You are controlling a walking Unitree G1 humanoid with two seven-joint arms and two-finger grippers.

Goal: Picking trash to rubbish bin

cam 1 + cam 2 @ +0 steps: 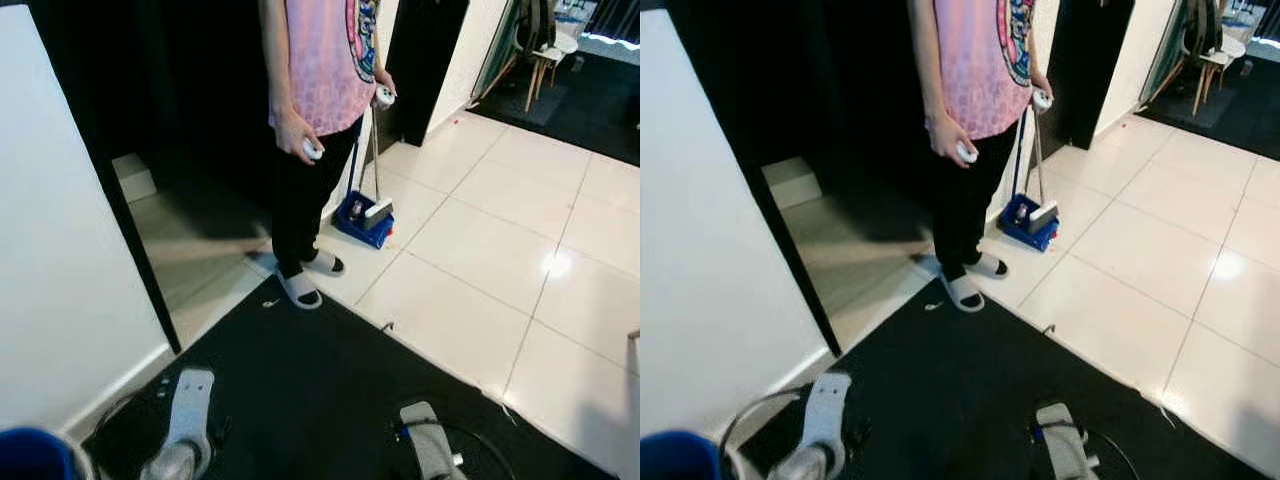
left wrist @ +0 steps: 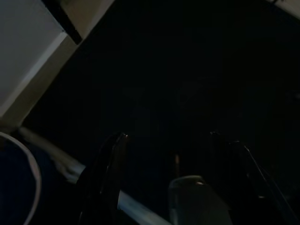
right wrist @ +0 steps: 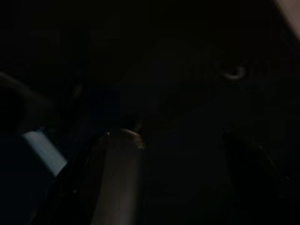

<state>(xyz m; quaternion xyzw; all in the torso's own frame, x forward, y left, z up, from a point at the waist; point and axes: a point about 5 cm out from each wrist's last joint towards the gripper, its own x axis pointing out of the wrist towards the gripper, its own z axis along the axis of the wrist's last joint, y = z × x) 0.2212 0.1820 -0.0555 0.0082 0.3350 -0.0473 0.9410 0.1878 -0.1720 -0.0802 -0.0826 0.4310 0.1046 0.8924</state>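
Note:
A small pale scrap (image 1: 270,303) lies at the edge of the black mat, by the person's sandals. Another tiny scrap (image 1: 387,326) sits where the mat meets the tiles. A blue rounded rim (image 1: 35,455), maybe the bin, shows at the bottom left corner. My left arm (image 1: 187,415) and right arm (image 1: 428,448) hang low over the mat. In the dark left wrist view, my left gripper (image 2: 168,136) has its fingers apart with nothing between them. My right gripper (image 3: 176,138) looks the same, over dark floor.
A person in a pink shirt (image 1: 315,60) stands just ahead holding two white controllers. Behind them leans a blue dustpan (image 1: 364,216) with a long handle. A white wall (image 1: 60,250) is on the left, glossy tiles (image 1: 500,250) on the right, a chair (image 1: 545,55) far back.

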